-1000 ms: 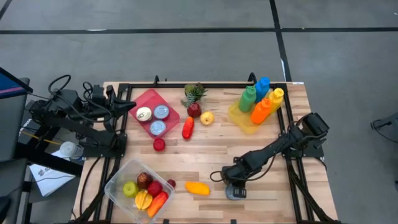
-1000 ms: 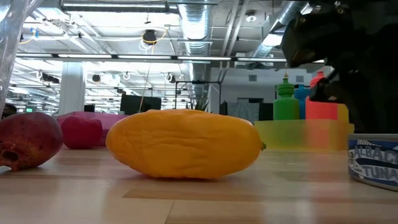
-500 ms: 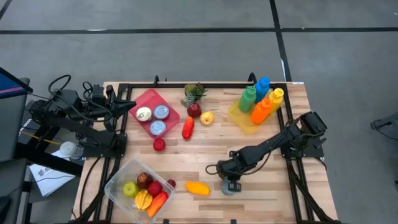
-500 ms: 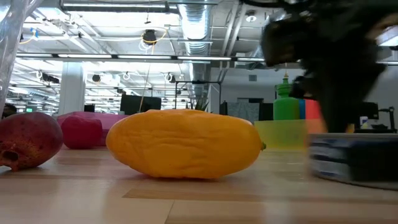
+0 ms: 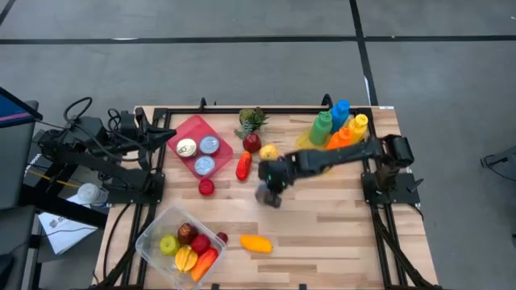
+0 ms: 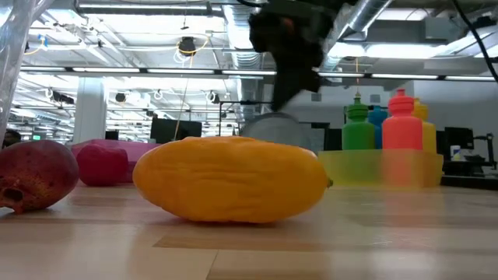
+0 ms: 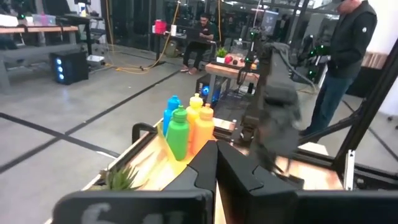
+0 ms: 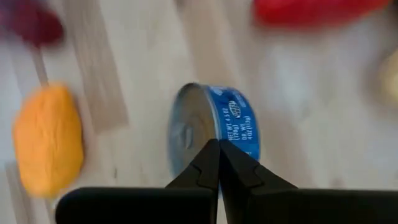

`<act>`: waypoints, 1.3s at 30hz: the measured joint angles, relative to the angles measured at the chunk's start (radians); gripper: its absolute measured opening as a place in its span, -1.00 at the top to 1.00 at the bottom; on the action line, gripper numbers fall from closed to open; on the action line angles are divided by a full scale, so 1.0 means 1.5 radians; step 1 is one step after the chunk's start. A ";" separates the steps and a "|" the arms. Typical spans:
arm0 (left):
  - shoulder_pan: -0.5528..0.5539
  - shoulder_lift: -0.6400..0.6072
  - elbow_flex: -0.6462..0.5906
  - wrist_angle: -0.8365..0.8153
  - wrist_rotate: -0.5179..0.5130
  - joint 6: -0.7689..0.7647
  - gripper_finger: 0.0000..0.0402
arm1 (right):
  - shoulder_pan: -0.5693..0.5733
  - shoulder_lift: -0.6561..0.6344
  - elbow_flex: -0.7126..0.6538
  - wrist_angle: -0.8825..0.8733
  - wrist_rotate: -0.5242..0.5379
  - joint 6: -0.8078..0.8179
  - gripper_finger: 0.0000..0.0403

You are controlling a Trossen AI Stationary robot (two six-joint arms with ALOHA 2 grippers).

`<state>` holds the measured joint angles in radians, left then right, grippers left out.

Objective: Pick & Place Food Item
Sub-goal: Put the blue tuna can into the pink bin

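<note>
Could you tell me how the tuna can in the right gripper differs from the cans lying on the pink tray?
The tuna can hangs in the air over the middle of the table, pinched by the right gripper; the three cans rest flat on the pink tray. The held can is turned on edge, its blue label showing; the tray cans lie lid-up, showing only their tops. All look like round, flat tins of similar size.

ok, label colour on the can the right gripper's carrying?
Blue, on the tuna can; clearest in the right wrist view.
</note>
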<state>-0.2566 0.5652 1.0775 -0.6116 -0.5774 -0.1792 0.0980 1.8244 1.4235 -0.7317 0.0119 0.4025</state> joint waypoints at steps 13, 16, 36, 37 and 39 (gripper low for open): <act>0.000 0.002 -0.004 -0.026 0.000 0.023 0.99 | -0.173 0.023 0.134 -0.059 -0.020 -0.020 1.00; 0.001 0.011 -0.033 -0.036 -0.016 -0.011 0.99 | -0.160 0.015 0.138 -0.075 -0.020 -0.030 1.00; 0.002 0.237 -0.212 0.214 0.107 -0.093 0.15 | -0.069 -0.001 -0.038 0.134 0.030 -0.366 -0.26; 0.003 0.238 -0.212 0.218 0.105 -0.100 0.10 | -0.071 -0.002 -0.051 0.159 0.031 -0.386 -0.27; 0.006 0.237 -0.212 0.228 0.103 -0.126 0.01 | -0.073 -0.002 -0.078 0.192 0.032 -0.418 -0.25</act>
<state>-0.2477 0.9201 0.7593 -0.2692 -0.4225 -0.3682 -0.0109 1.8210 1.3069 -0.4439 0.0592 -0.2247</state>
